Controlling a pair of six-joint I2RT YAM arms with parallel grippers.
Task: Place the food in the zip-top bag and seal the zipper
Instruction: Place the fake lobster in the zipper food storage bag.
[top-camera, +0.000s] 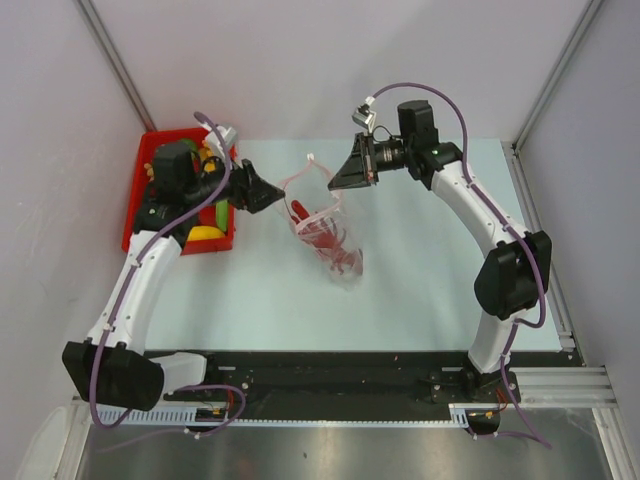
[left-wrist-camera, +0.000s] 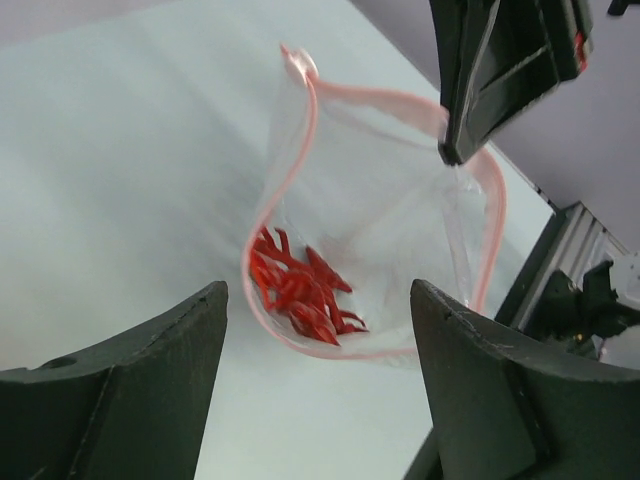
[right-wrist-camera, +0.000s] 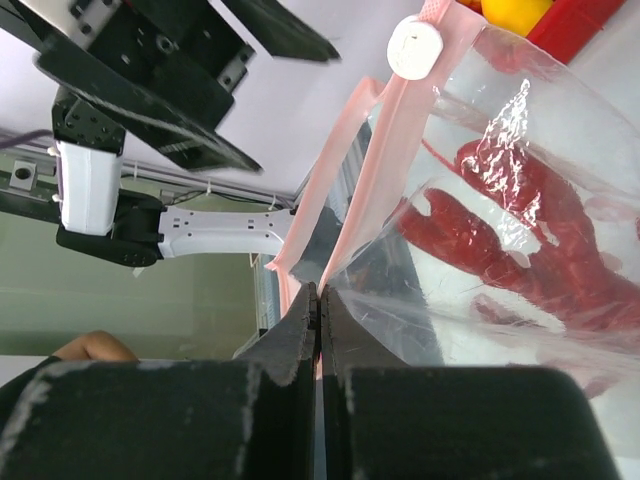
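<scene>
The right tool (top-camera: 336, 180) is clamped shut on the pink zipper (left-wrist-camera: 312, 120) strip, holding the mouth of the zip-top bag (top-camera: 325, 235) up over the middle of the table (top-camera: 420, 290). The left tool (top-camera: 270, 192) stands open and empty, just beside the bag's mouth. Some red toy food is already in the bag; the rest lies in the red tray (top-camera: 135, 215) at the table's far left corner.

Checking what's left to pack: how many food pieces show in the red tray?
At least 5 in the red tray: a yellow piece at its near edge, a green one behind it, a yellow-orange one and another green one at the far side, a brown one at the left. The left arm covers much; more may be hidden.
</scene>
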